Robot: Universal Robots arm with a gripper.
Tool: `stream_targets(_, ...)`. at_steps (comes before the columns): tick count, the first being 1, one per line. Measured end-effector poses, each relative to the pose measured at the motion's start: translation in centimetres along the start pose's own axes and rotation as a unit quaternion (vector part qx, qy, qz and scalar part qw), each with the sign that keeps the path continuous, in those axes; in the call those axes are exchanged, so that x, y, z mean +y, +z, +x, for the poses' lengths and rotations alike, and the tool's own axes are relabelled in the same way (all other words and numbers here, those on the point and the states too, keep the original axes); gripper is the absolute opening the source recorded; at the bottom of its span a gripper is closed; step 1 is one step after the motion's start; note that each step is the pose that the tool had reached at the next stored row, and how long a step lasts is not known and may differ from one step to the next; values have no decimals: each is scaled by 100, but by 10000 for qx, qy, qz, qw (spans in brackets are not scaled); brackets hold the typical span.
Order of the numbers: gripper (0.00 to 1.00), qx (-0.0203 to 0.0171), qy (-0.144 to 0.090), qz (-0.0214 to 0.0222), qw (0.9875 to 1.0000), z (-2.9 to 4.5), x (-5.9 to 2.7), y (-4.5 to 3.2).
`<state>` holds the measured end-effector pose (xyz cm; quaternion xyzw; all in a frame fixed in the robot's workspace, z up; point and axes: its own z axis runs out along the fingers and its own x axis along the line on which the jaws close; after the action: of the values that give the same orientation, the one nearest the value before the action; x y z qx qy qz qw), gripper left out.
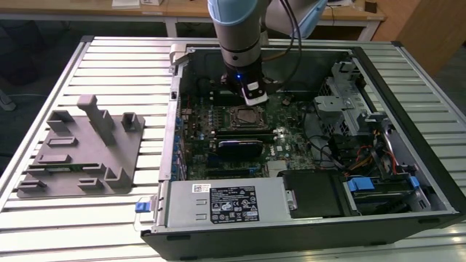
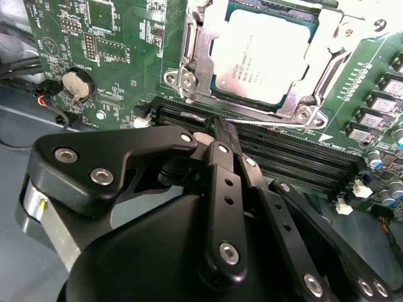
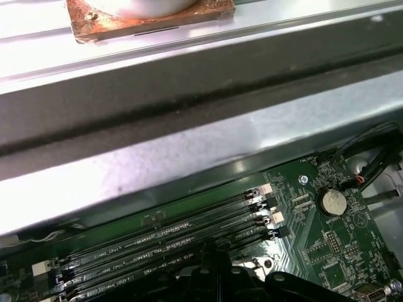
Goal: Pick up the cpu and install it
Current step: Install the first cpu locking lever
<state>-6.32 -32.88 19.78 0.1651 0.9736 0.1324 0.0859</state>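
Second wrist view: the cpu (image 2: 263, 56) sits in its socket (image 2: 189, 60) on the motherboard (image 2: 119, 38), just beyond the gripper (image 2: 220, 129), whose fingers are pressed together, holding nothing; exterior view shows the open computer case (image 1: 407, 180) housing that board, the grey tray (image 1: 80, 153) beside it.

cpu (image 2: 264, 53) in socket, memory slots (image 2: 277, 154) beside

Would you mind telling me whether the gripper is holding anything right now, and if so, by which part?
Nothing is held. The gripper is shut with its fingertips together and empty, above the memory slots; the cpu already sits in its socket.
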Motion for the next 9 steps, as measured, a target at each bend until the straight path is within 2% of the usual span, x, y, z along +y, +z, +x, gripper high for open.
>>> stream_targets(9, 11, -17, 14, -1, 10000, -3, -12, 43)
